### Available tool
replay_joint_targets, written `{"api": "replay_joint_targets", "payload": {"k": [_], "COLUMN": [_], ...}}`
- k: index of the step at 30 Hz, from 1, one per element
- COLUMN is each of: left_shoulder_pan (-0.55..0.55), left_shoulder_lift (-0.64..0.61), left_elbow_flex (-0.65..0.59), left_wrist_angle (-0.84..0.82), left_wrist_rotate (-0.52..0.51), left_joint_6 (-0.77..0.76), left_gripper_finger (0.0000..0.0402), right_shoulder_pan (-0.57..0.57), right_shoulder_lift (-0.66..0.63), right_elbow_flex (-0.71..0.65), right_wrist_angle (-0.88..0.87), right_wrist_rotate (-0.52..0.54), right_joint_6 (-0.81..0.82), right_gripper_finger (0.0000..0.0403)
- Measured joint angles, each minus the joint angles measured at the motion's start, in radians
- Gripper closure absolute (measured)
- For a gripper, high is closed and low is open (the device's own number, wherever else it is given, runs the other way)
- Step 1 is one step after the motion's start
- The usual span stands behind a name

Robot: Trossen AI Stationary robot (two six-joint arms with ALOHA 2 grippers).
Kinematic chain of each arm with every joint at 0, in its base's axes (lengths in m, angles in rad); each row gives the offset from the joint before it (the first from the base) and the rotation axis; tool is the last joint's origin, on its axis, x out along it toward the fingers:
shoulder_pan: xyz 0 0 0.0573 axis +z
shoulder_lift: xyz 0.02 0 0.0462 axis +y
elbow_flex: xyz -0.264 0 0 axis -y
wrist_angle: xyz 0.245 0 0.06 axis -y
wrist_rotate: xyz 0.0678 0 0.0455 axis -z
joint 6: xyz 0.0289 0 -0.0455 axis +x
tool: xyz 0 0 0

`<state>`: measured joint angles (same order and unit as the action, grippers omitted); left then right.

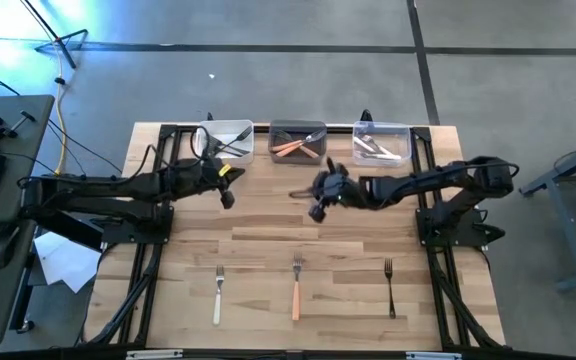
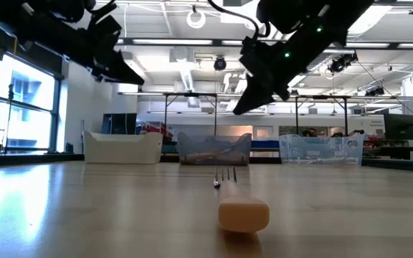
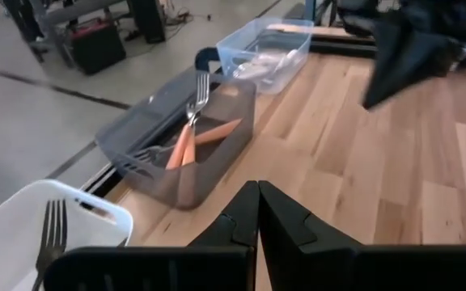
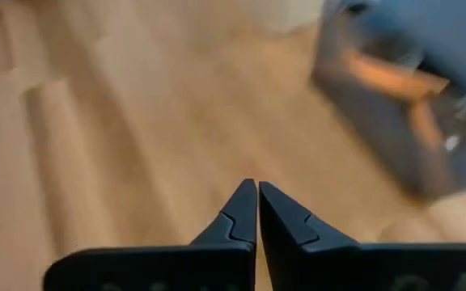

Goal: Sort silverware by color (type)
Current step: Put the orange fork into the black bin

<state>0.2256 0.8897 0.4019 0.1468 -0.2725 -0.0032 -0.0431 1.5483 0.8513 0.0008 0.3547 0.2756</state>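
Revealing from overhead three forks at six o'clock, white fork (image 1: 218,294), orange fork (image 1: 296,288), black fork (image 1: 389,287), level view only the orange, grey bin (image 1: 298,140) at twelve o'clock with orange forks, left gripper (image 1: 226,186) and right gripper (image 1: 315,194) pinched closed, empty.

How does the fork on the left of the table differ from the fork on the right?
The left fork has a white handle; the right fork has a black one. The left fork looks about as long as the right fork. Both lie flat on the table, tines pointing toward the bins, untouched by either gripper.

Table (image 1: 268,240) pale wood planks, smooth; forks (image 1: 296,287) metal tines; bins (image 1: 382,143) translucent plastic
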Motion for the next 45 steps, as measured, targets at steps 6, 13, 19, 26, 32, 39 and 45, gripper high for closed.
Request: {"api": "replay_joint_targets", "payload": {"k": [6, 13, 19, 26, 32, 39, 45], "left_shoulder_pan": [0.002, 0.002, 0.002, 0.0, 0.0, -0.001, -0.006], "left_shoulder_lift": [0.0, 0.0, 0.0, 0.0, 0.0, 0.0, 0.0], "left_elbow_flex": [0.0, 0.0, 0.0, 0.0, 0.0, 0.0, 0.0], "left_wrist_angle": [0.01, 0.008, 0.008, -0.005, -0.01, -0.016, -0.015], "left_wrist_rotate": [-0.002, -0.001, -0.001, 0.0, 0.0, 0.0, 0.001], "left_joint_6": [0.033, 0.018, 0.032, 0.033, 0.033, 0.031, 0.024], "left_gripper_finger": [0.0401, 0.0401, 0.0401, 0.0401, 0.0401, 0.0401, 0.0401], "right_shoulder_pan": [0.099, 0.207, 0.289, 0.334, 0.331, 0.314, 0.279], "right_shoulder_lift": [0.007, 0.011, 0.052, 0.154, 0.242, 0.337, 0.363], "right_elbow_flex": [0.018, 0.019, 0.02, 0.02, 0.02, 0.019, 0.019], "right_wrist_angle": [-0.089, -0.092, -0.066, 0.132, 0.274, 0.312, 0.291], "right_wrist_rotate": [-0.037, -0.109, -0.114, -0.161, -0.314, -0.352, -0.352], "right_joint_6": [0.063, 0.14, 0.225, 0.152, 0.081, 0.084, 0.082], "right_gripper_finger": [0.04, 0.0318, 0.0224, 0.0242, 0.0367, 0.0379, 0.0397]}}
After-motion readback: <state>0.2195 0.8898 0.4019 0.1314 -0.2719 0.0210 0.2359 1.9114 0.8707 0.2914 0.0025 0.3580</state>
